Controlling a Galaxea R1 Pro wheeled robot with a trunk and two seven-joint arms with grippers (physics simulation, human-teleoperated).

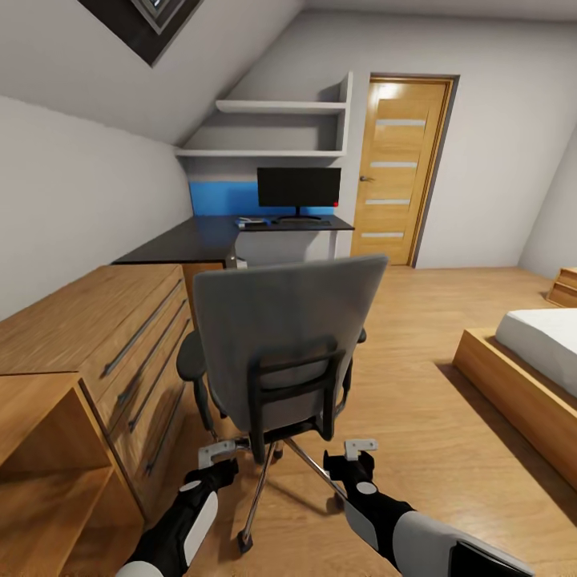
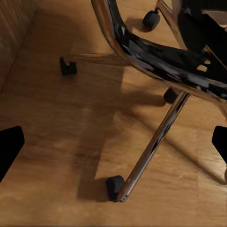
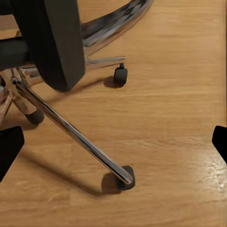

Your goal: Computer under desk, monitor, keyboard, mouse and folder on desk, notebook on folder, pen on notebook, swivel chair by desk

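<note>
While facing the bedroom's far corner from behind, sees oak plank floor [image 1: 449,353] running up to the long glossy black desk [image 1: 200,239] with its blue back panel, a light-wood drawer chest [image 1: 96,336] along the left wall. Stands directly behind the swivel chair [image 1: 284,336], well short of the desk, grey padded back turned to the camera and hiding the seat, so cannot tell whether the folder lies there. Looks like the chair step or the approach to it; probably calls next for closing in on the backrest frame or rounding the chair to check the seat. Shows chrome legs [image 2: 151,142] radiating to small black casters [image 3: 124,178], smooth and reflective, likely to roll at a light push. Holds the left gripper [image 1: 218,453] and right gripper [image 1: 361,445] low behind the chair base, both spread wide and empty. Carries on the desk the wide black monitor [image 1: 298,188], with the slim keyboard [image 1: 292,223] flat before it.
</note>
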